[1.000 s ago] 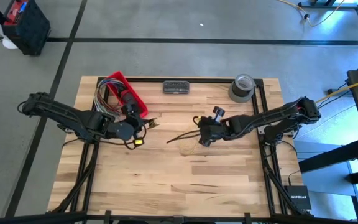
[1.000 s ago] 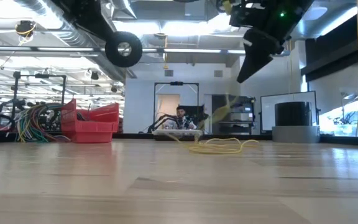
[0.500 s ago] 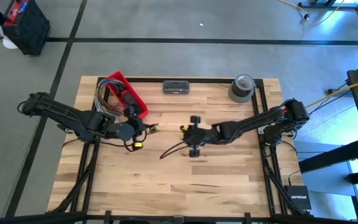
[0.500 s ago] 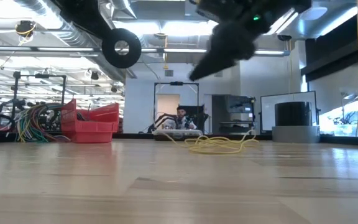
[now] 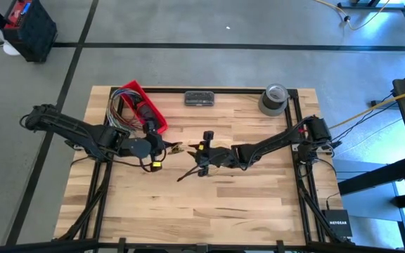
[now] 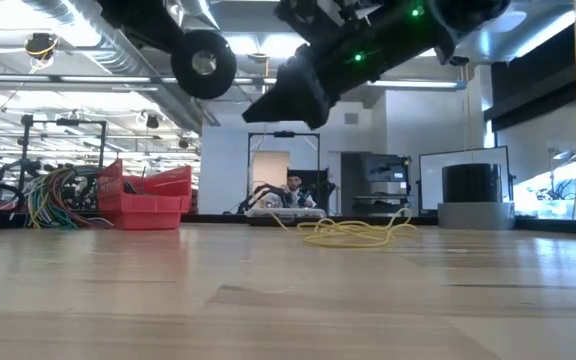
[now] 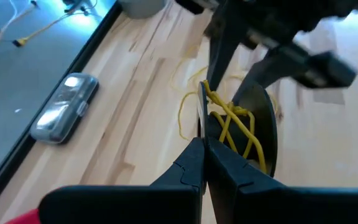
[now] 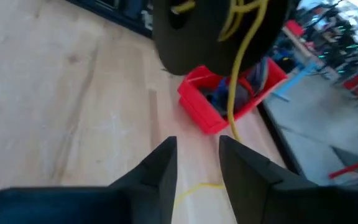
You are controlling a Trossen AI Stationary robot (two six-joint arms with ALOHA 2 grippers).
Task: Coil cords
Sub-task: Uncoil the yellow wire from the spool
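**Cord pinched in left jaws, right jaws parted beside it at mid-table**

Left gripper (image 5: 175, 147): positioned left of the table's centre, pointing toward the right arm. Its jaws are closed tight. In the left wrist view the fingertips (image 7: 202, 140) meet on strands of the cords (image 7: 232, 124), which loop up and over them in yellow-tan curls.

Right gripper (image 5: 188, 150): reaches in from the right side, its arm stretched low across the table (image 5: 216, 204), with its tip just beside the left gripper. The right wrist view shows its two fingers (image 8: 160, 165) standing apart with a yellow strand of cord in view between them; nothing is held. A strand of cord hangs down ahead of them from the left gripper's dark body.

Cords: besides the part in the left jaws, a loose pile lies on the wood farther back in the low view (image 6: 353, 233), with one strand trailing off to the side.

Other items: a red bin (image 5: 143, 105) sits at the table's rear left with a bundle of multicoloured wires (image 5: 118, 109) spilling from it. A grey oblong case (image 5: 198, 98) lies at the rear edge, a round grey and black container at the rear right. A person (image 6: 292, 188) is seated in the room beyond.

Legible writing: a small black box (image 5: 337, 225) on the floor at the right reads "NETGEAR".
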